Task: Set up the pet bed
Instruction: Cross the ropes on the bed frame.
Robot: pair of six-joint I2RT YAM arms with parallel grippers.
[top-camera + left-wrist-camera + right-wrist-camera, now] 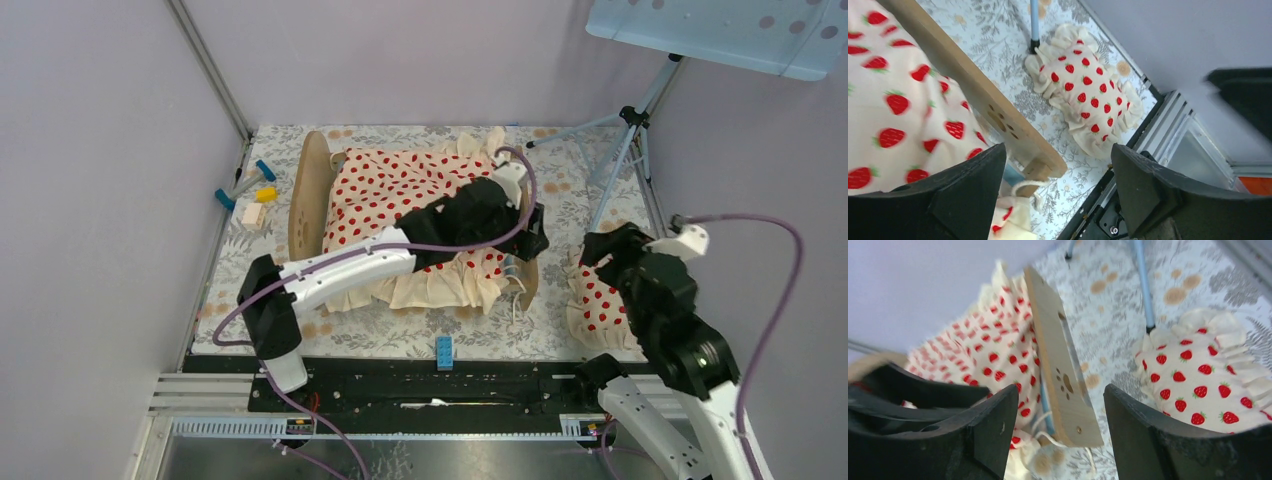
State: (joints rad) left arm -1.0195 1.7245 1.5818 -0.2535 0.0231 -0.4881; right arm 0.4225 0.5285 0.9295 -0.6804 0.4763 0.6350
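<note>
From above, the left arm (400, 255) lies across the blanket (390, 185). It hides the left gripper (1058, 167) fingertips and the pet bed (310, 190) end board beneath them. Just under the right gripper (1060, 405), its own arm covers part of the pillow (595, 300). The small bits (250, 195) far left of both pincers are too tiny to name.

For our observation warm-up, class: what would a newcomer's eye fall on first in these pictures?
The strawberry-print ruffled blanket draped over the wooden pet bed in the middle, with the left arm stretched across it. A matching pillow lies on the table right of the bed, by the right arm.
</note>
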